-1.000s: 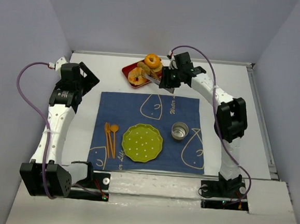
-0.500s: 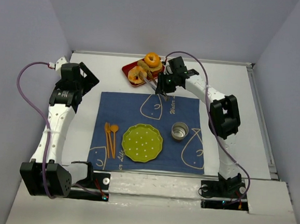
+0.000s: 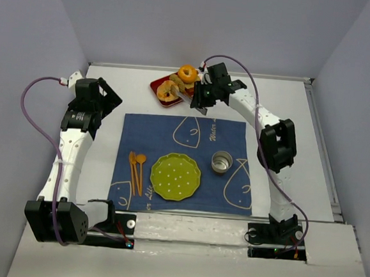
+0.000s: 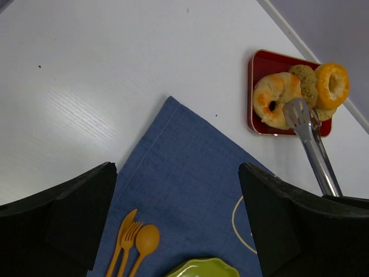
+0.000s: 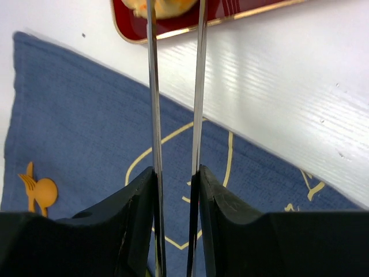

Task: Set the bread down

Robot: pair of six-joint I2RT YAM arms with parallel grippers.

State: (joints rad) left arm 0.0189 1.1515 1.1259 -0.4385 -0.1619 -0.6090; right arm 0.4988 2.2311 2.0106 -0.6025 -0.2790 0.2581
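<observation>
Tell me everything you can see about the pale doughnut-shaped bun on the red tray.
The bun is a small ring with a dark hole, golden-orange with paler cream patches and a smooth-looking crust. It lies flat at the left end of the red tray as the top view shows it, near the table's far edge. A speckled brown bread piece sits against its side. The slotted head of the metal tongs overlaps its edge; whether they touch cannot be told.

the left arm (image 3: 67, 155) and right arm (image 3: 254, 109) have white link shells and black joint housings. a purple cable (image 3: 25, 100) loops off each. black bases (image 3: 56, 221) at 6 o'clock show tiny green lights. each end effector's fingers (image 4: 63, 225) are blocky matte black.
</observation>
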